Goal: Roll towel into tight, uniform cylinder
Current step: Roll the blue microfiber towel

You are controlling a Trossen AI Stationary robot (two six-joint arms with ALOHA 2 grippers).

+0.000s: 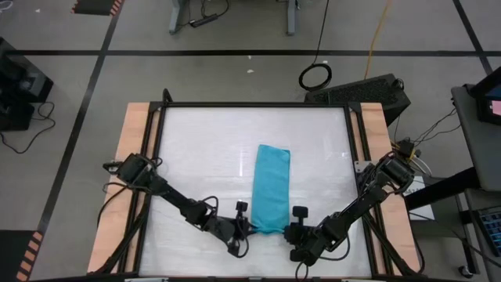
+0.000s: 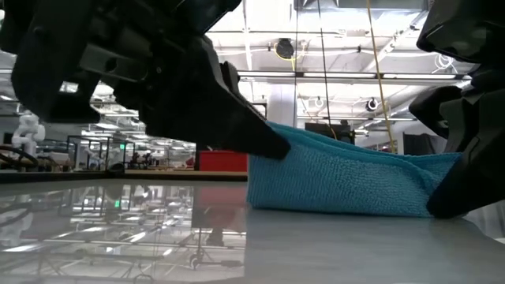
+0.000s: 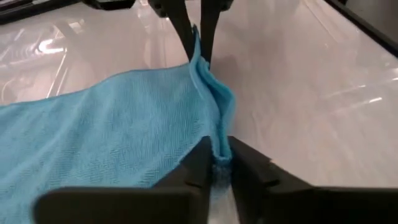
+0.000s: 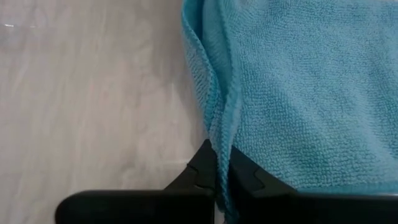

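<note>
High view: towel (image 1: 271, 188) lies as a long folded strip just right of table (image 1: 203, 141) centre, long axis running 12 to 6. Both arms meet at its 6 o'clock end. Left gripper (image 1: 244, 229) sits at the strip's 7 o'clock corner, right gripper (image 1: 296, 233) at the 5 o'clock corner. Grip details too small to read here.

Low view: this one shows height, which the overhead can't. Near edge is lifted off the tabletop and the cloth humps up between the two dark grippers, one at each side. Far end not visible.

Left wrist view: left gripper fingers (image 3: 196, 168) are pinched together on the towel's edge hem, cloth bunched into a ridge running away from them. The other arm's fingers clamp the same edge farther along, so both ends are held.

Right wrist view: right gripper's jaws are closed on the corner hem, two layers caught. Clean look at the weave and the doubled edge, nothing of the left arm.

Step in hand, my read: starting the roll from the near edge. To do it well, keep both corners level and carry them toward 12 together, with equal tension so the first turn lands square across the strip. Skew now would likely cone the cylinder. Keep that first turn small and snug.
</note>
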